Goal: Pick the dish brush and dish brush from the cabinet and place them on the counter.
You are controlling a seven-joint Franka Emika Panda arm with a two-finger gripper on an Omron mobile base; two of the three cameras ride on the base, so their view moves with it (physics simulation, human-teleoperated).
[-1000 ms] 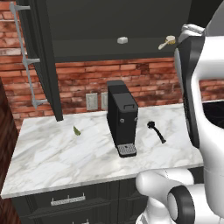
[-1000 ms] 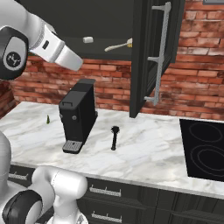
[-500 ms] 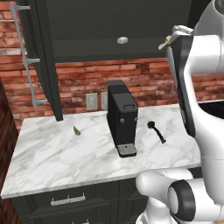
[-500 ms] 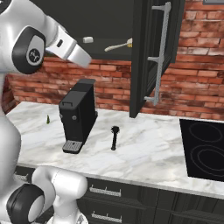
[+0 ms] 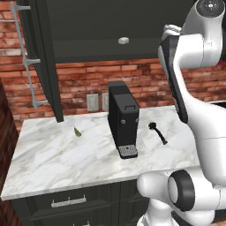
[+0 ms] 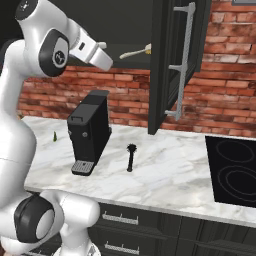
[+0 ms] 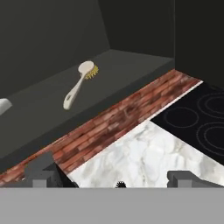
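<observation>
The cream-handled dish brush (image 7: 78, 85) with its round tan head lies on the dark shelf of the open cabinet (image 7: 118, 65), also seen as dish brush (image 6: 135, 51). The black dish brush (image 6: 131, 156) lies on the white marble counter (image 6: 170, 172), to the right of the coffee machine; it is the black brush (image 5: 157, 132) in the left base view. My gripper (image 7: 113, 179) is open and empty, held in front of the shelf edge, below and short of the cream brush. In the right base view the gripper (image 6: 107, 61) sits just left of that brush.
A small white block (image 5: 123, 40) rests on the shelf left of the cream brush. A black coffee machine (image 5: 122, 119) stands mid-counter. Cabinet doors (image 6: 172, 60) hang open on both sides. A black cooktop (image 6: 235, 170) lies at the counter's right end. A small green item (image 5: 77, 131) lies at left.
The arm has risen and the hand has moved right, closer to the cabinet shelf and the cream brush. The jaws have stayed open. Both brushes are where they were.
</observation>
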